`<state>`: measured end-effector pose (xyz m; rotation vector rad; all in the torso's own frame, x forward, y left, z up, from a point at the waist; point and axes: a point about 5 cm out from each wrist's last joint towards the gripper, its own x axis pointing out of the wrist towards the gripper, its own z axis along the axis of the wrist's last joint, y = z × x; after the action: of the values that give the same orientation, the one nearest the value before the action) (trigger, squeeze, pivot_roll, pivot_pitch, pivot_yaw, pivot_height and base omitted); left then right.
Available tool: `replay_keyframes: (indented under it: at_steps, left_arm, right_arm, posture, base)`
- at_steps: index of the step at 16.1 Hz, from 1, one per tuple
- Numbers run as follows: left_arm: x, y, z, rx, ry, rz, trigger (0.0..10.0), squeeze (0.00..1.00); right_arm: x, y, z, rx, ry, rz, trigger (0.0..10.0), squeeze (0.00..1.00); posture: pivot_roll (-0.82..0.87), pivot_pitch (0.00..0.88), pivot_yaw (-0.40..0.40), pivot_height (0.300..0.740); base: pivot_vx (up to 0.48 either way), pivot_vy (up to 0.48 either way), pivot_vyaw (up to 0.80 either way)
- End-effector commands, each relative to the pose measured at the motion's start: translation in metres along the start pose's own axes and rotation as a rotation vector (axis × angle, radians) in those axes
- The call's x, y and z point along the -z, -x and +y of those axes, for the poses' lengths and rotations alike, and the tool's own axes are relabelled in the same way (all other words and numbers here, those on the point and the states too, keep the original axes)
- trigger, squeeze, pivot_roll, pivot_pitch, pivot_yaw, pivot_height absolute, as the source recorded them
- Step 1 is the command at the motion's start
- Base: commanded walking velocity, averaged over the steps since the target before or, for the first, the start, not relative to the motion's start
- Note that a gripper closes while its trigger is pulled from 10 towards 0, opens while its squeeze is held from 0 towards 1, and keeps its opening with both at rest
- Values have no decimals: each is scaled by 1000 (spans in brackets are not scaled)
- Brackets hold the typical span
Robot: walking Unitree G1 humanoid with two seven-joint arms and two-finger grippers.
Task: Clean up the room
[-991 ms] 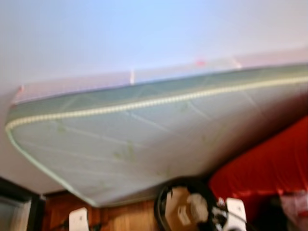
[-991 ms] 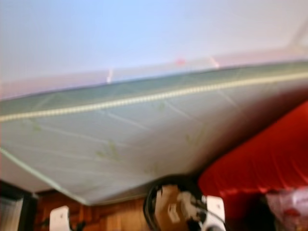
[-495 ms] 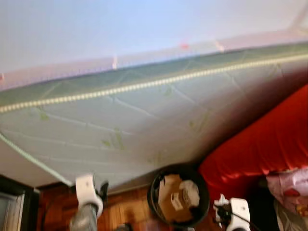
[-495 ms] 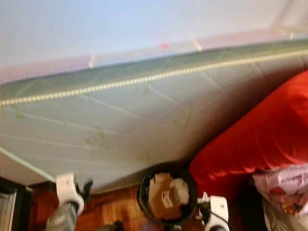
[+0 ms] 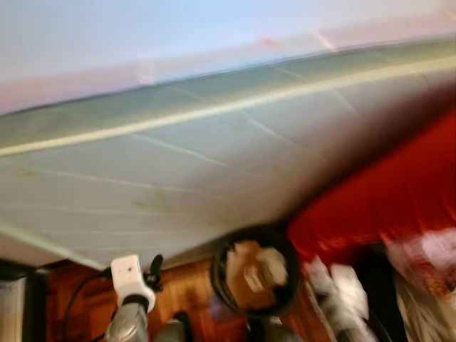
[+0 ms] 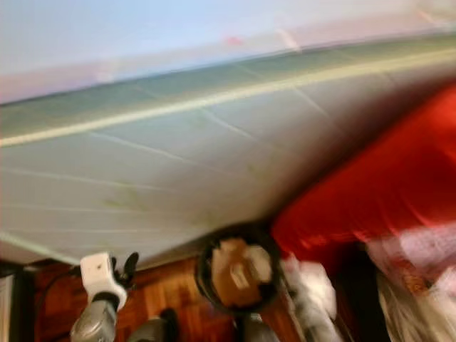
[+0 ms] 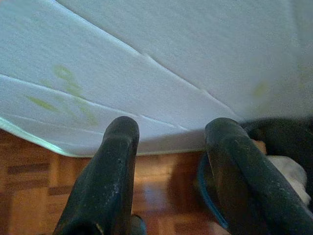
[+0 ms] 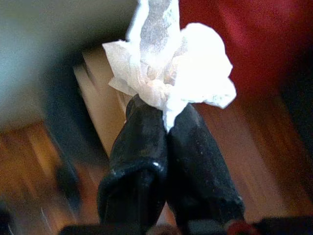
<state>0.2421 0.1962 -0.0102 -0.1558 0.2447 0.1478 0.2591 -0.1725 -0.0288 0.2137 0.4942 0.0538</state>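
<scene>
Since the earlier frame, right pincer [image 8: 166, 128] has blurred beside the bin [image 5: 253, 271], clamped on crumpled tissue [image 8: 171, 73] extending upward beyond its tips; left pincer [image 7: 171, 142] apart.

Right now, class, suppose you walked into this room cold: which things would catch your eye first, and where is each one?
The big pale green quilted mattress leaning up across most of the head views, with bright red bedding to its right. Below them, on the wooden floor, stands a round black bin holding cardboard and paper. The right gripper pinches a crumpled white tissue.
</scene>
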Motion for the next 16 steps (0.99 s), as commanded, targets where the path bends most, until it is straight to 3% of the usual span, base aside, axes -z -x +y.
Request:
replay_keyframes:
  at_steps: [1,4,9,10,14,15,16]
  left_arm:
    - [12,14,0,15,-16,25,10000,0]
    - [-2,21,8,13,-78,-45,10000,0]
    - [-23,11,2,60,-103,-95,10000,0]
    - [-35,7,-9,114,-132,-125,10000,0]
    - [-37,6,-12,131,-128,-114,10000,0]
    - [-35,8,-12,134,-131,-99,10000,0]
    - [-34,9,-12,134,-131,-97,10000,0]
  right_arm:
    - [-11,-7,10,-20,-1,-31,10000,0]
    - [-7,-5,7,3,-123,-24,10000,0]
    - [1,-2,-1,84,-107,12,10000,0]
    - [5,1,-7,116,-137,18,10000,0]
    - [7,2,-4,80,-122,28,10000,0]
    - [5,-1,2,43,-174,9,10000,1000]
    - [4,-1,3,32,-178,6,10000,1000]
  posture:
    - [112,340,-47,740]
    - [146,339,-38,740]
    - [134,332,-24,740]
    - [137,335,-18,740]
    - [136,340,-8,740]
    - [138,337,-6,740]
    - [137,338,-6,740]
  base:
    - [0,0,0]
    - [0,0,0]
    - [0,0,0]
    - [0,0,0]
    - [0,0,0]
    - [0,0,0]
    - [0,0,0]
